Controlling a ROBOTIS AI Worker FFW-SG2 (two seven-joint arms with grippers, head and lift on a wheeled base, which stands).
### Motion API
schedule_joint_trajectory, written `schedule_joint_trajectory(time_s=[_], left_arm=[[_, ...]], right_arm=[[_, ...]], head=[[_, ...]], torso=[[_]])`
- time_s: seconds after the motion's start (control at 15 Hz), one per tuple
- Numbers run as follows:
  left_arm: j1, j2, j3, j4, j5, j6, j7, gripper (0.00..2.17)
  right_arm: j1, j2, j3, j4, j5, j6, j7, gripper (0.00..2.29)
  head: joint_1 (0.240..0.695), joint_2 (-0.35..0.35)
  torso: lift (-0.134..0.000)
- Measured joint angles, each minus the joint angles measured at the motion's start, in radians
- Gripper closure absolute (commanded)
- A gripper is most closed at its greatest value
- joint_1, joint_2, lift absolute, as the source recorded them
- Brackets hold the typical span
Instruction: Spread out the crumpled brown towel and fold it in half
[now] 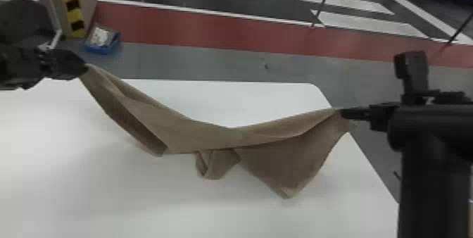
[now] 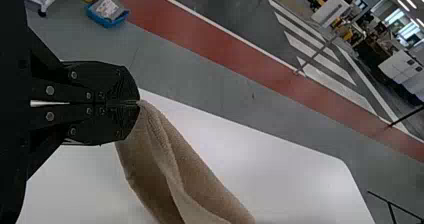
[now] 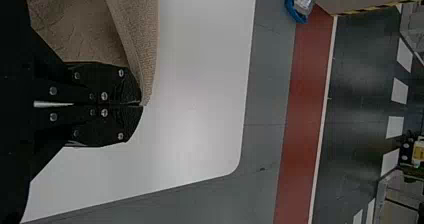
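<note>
The brown towel (image 1: 211,131) hangs in a sagging band between my two grippers, over the white table, with loose folds and a pointed corner drooping at its middle and right. My left gripper (image 1: 84,67) holds one end at the table's far left. At the right, my right gripper (image 1: 343,113) grips the other end near the table's edge. In the left wrist view the left gripper (image 2: 139,103) is shut on a gathered bit of towel (image 2: 165,159). The right wrist view has the right gripper (image 3: 142,105) shut on the towel's hemmed edge (image 3: 142,44).
The white table (image 1: 105,198) lies beneath the towel, its rounded far corner near the right arm. On the floor beyond its far left stands a blue bin (image 1: 102,42), beside a post with yellow and black stripes (image 1: 72,5).
</note>
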State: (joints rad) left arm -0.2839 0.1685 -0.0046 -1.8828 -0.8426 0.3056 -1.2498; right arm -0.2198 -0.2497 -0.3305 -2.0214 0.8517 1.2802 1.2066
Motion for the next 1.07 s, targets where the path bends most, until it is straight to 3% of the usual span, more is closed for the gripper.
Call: schedule_joint_trajectory(time_s=[0.2, 0.33, 0.67, 0.93, 1.07], left_arm=[[-0.09, 0.022, 0.023, 0.024, -0.006, 0.048, -0.011, 2.01], [-0.147, 0.037, 0.026, 0.064, -0.019, 0.073, -0.018, 2.01], [-0.173, 0.073, 0.061, 0.095, -0.024, 0.095, -0.012, 2.01], [-0.189, 0.068, 0.062, 0.114, -0.011, 0.106, 0.05, 2.01], [-0.252, 0.046, 0.032, 0.201, -0.019, 0.125, 0.124, 2.01]], right_arm=[[-0.11, -0.047, 0.027, 0.045, -0.034, 0.086, -0.017, 1.65], [-0.181, -0.062, 0.04, 0.09, -0.043, 0.106, -0.036, 1.65], [-0.28, -0.095, 0.063, 0.161, -0.045, 0.118, -0.064, 1.65], [-0.373, -0.104, 0.141, 0.229, -0.044, 0.128, -0.107, 1.65], [-0.469, -0.087, 0.19, 0.32, -0.036, 0.142, -0.151, 1.65]], head=[[0.577, -0.243], [0.53, -0.222], [0.499, -0.197], [0.468, -0.179], [0.438, -0.168]], torso=[[-0.125], [-0.125], [-0.125], [-0.125], [-0.125]])
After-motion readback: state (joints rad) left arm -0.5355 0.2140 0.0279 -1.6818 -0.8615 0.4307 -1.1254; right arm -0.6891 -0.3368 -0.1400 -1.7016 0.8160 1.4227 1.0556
